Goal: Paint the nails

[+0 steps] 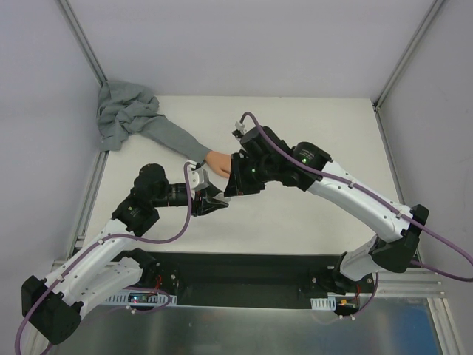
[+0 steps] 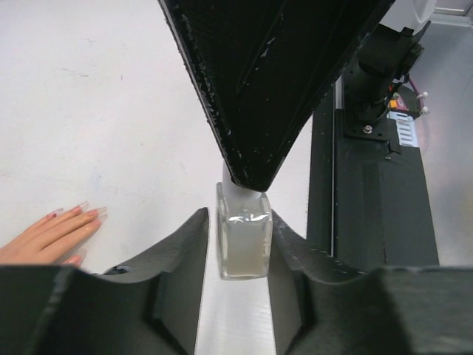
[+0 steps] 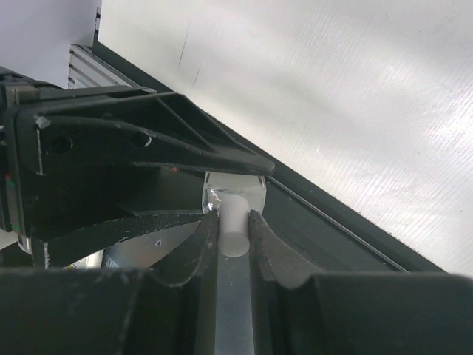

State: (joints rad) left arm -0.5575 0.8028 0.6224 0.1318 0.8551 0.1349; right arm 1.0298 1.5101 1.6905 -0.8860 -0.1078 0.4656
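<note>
The small clear-grey bottle stands upright between my left gripper's fingers, well above the white table. My right gripper comes down from above and is shut on the bottle's white cap; the glass body shows just beyond it. In the top view the two grippers meet, left and right, and partly hide the bottle. The peach-pink fake hand lies flat just behind them, its nails pinkish at the fingertips, pointing toward the bottle.
The hand's grey sleeve runs back left to a bunched heap at the table's far left corner. A black base strip with the arm mounts lies along the near edge. Grey walls enclose the table.
</note>
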